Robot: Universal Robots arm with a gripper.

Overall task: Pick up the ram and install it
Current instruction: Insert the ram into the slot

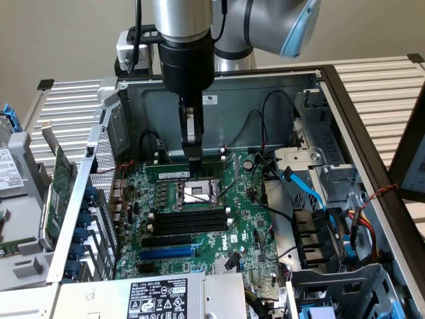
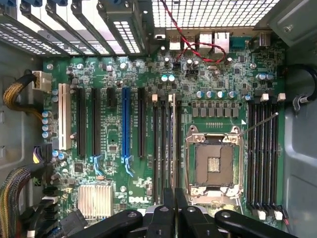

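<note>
The ram (image 1: 176, 171) hangs on edge with its white label towards the exterior camera, its long side parallel to the memory slots. In the exterior view it shows just past the far edge of the CPU socket (image 1: 197, 193). The gripper (image 1: 192, 157) comes straight down on the middle of the ram's upper edge. Its two fingers (image 2: 168, 210) are pinched together there, clamping the stick. I cannot tell whether the ram's lower edge touches a slot.

In the wrist view the fingertips line up with the bank of black memory slots (image 2: 166, 148) between the CPU socket and the blue expansion slot (image 2: 125, 124). A second bank (image 2: 262, 158), with white end clips, lies on the opposite side of the CPU socket. The socket's thin metal lever (image 2: 257, 125) slants across towards that second bank.

Beyond the blue expansion slot from the CPU socket sits a ribbed silver heatsink (image 2: 95, 201). A light blue cable (image 1: 302, 189) runs down on the side of the CPU socket towards the exterior view's right. A green expansion card (image 1: 62, 193) stands outside the case wall, well apart from the CPU socket, on the exterior view's left.
</note>
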